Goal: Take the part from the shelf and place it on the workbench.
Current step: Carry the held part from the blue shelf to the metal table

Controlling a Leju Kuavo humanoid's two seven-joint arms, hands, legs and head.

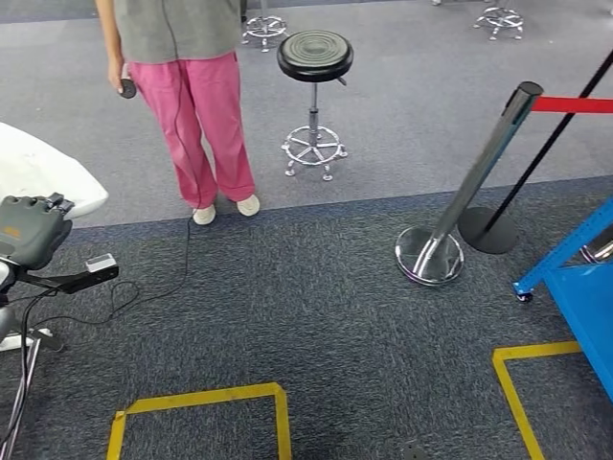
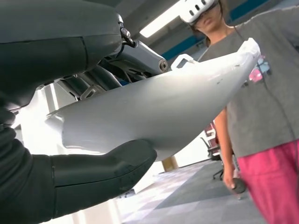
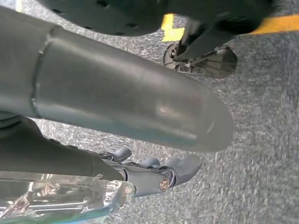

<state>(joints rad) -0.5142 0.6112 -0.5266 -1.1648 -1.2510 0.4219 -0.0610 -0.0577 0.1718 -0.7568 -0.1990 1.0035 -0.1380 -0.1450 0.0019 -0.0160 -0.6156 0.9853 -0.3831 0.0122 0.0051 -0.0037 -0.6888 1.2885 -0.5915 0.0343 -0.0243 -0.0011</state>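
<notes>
No legible brand, label or writing is seen on any item; the left hand sits at the left edge of the head view, and in the left wrist view it grips the part, a long white curved shell, with the thick thumb under its lower edge and darker fingers across its upper side; the part is off the floor, carried beside the robot's left; the right hand hangs above the carpet with its fingers extended side by side, and a crinkled clear film lies next to it, but whether the hand holds anything cannot be told; the floor is grey carpet, darker near the robot and lighter beyond, marked with yellow tape outlines; a person in pink trousers and a grey top stands near the left, wearing a white headset and holding a small dark device with a cable trailing to the floor; a black round stool on a chrome base stands behind; a leaning chrome barrier post carries a red belt; a blue frame occupies the right edge.
</notes>
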